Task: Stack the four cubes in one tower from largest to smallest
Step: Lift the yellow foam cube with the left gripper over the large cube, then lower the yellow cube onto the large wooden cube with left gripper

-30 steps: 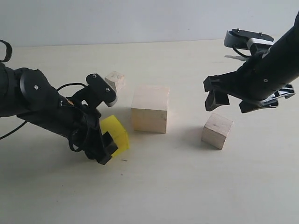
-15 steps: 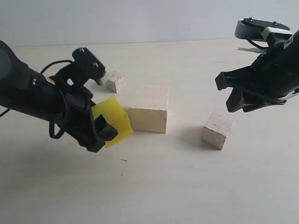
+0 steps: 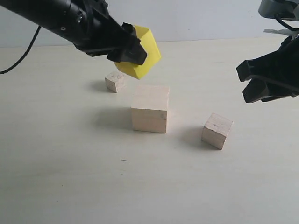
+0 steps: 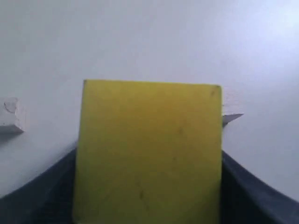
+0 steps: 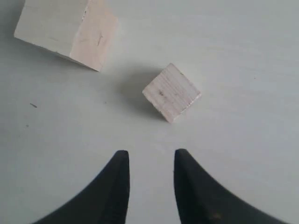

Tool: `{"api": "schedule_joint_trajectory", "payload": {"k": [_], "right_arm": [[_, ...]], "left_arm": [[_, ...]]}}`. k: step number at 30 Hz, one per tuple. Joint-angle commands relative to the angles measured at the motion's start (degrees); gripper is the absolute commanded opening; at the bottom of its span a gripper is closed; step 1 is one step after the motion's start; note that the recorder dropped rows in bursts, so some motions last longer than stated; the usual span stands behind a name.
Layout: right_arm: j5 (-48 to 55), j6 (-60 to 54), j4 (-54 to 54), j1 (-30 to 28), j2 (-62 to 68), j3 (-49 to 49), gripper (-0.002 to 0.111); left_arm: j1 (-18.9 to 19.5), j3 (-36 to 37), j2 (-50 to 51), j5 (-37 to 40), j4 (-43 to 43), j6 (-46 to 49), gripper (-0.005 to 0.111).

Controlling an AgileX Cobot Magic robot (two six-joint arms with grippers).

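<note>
My left jaws held the yellow cube [image 3: 140, 52] up in the air, above the big wood cube [image 3: 150, 108] and a bit to its side. My right jaws were a little apart, holding nothing. The small cube [image 3: 217, 130] and the smallest cube [image 3: 115, 81] sat on the bench [image 3: 70, 177] near the big cube. Nothing was stacked yet, so three cubes were left to put on.

**Robot Lab Test Bench**

You're looking at a robotics lab setup: a bare pale bench [image 3: 70, 186], a blank white wall [image 3: 196, 18] at 12 o'clock, a black left arm [image 3: 56, 16] at 10 o'clock, a black right arm [image 3: 287, 58] at 3 o'clock, and plain props: a yellow cube [image 3: 142, 49] and a large wood cube [image 3: 150, 108].
</note>
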Motion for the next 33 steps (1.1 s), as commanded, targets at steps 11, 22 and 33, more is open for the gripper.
{"api": "schedule_joint_trajectory", "payload": {"k": [11,22,33], "right_arm": [[0.22,0.00,-0.07,0.00,-0.66,0.15,0.032],[0.44,0.00,-0.07,0.00,-0.66,0.15,0.032],[0.44,0.00,-0.07,0.00,-0.66,0.15,0.032]], "left_arm": [[-2.51,-15.58,13.42,12.12,13.19,-32.16,0.000],[-4.28,-15.58,17.62,9.14,14.65,-39.42,0.000],[-5.67,-15.58,18.52,8.36,14.63,-40.40,0.000]]}}
